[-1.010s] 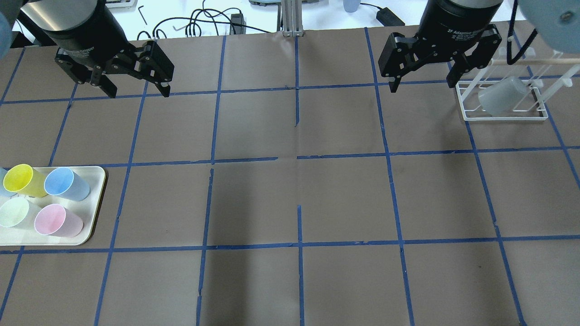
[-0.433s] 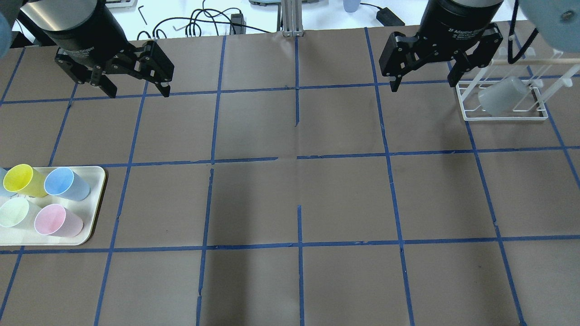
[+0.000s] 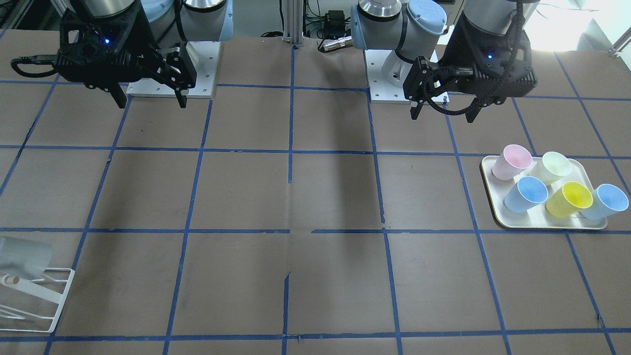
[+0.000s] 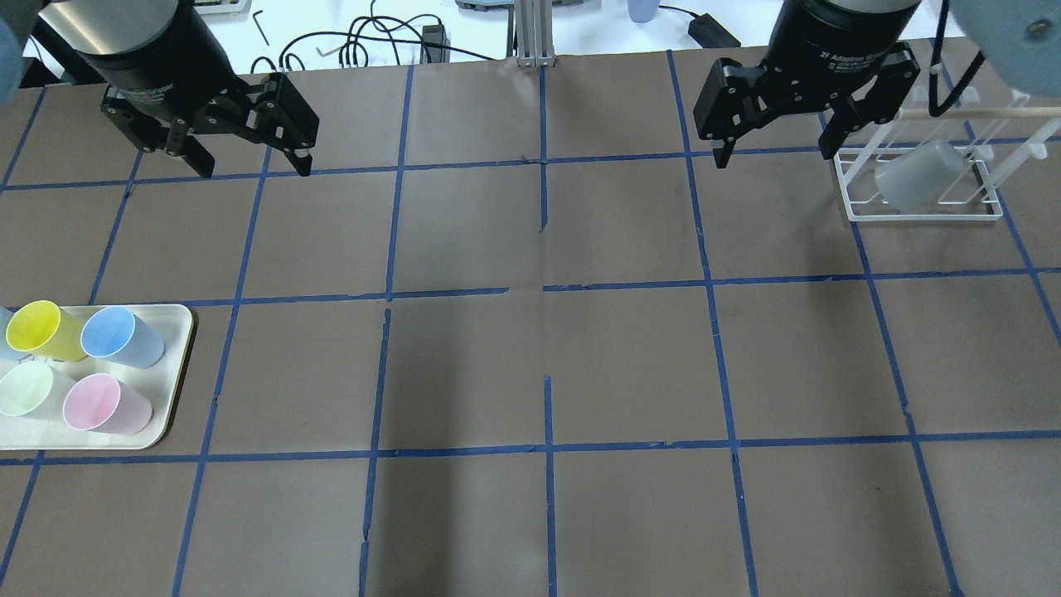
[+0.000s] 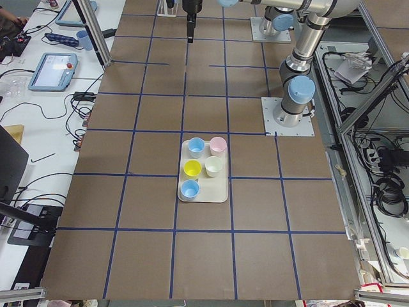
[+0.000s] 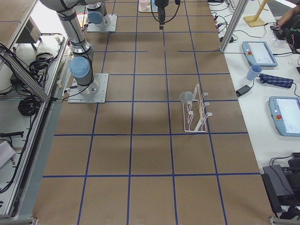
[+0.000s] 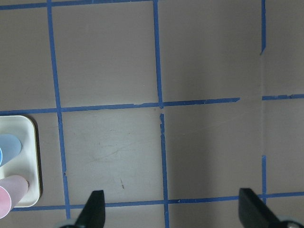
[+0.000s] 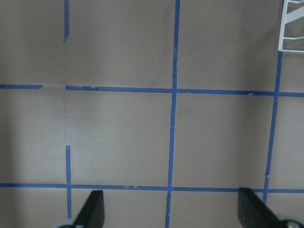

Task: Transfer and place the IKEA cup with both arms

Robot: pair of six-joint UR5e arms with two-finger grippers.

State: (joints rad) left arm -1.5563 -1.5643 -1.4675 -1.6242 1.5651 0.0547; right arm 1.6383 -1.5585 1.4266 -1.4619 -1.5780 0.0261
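1. Table [image 4: 630,365]: brown paper cover with a blue tape grid [image 4: 547,448]; small breaks in the tape near centre.
2. IKEA cup [image 4: 916,178]: sits tilted on a white wire rack [image 4: 912,217] at the table's right end, far side from the robot.
3. Right gripper [image 4: 773,156]: jaws wide apart, empty, high above the table, well away from the rack, not touching the cup.
4. Left gripper [image 4: 253,166]: jaws wide apart, empty, above the table's left half.
5. Cream tray [image 4: 172,377] at the left edge holds five upright coloured cups [image 3: 569,198].
6. Room: a white bench with black cables [image 4: 373,37] beyond the table; a metal frame post [image 4: 530,33]; teach pendants [image 6: 260,52] on the side bench.
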